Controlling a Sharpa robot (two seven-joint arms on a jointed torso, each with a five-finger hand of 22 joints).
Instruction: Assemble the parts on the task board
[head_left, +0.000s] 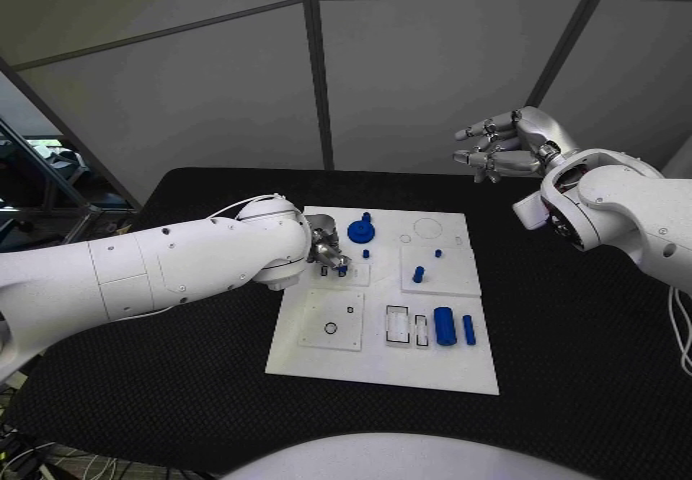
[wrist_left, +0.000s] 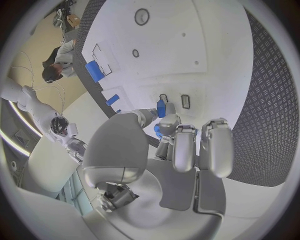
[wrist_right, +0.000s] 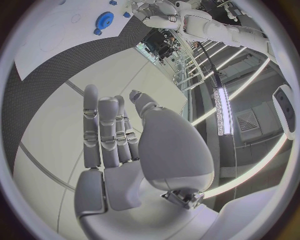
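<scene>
In the head view my left robot hand (head_left: 326, 253) is low over the task board (head_left: 389, 350) on the worktop (head_left: 577, 330); my right robot hand (head_left: 508, 142) hangs open, well apart. In the left wrist view my fingertips (wrist_left: 167, 120) pinch a small blue part (wrist_left: 160, 108). In the right wrist view my fingers (wrist_right: 106, 132) are straight, holding nothing.

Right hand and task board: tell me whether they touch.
Apart. The head view shows the right hand raised beyond the table's far edge, fingers spread, well clear of the task board.
</scene>
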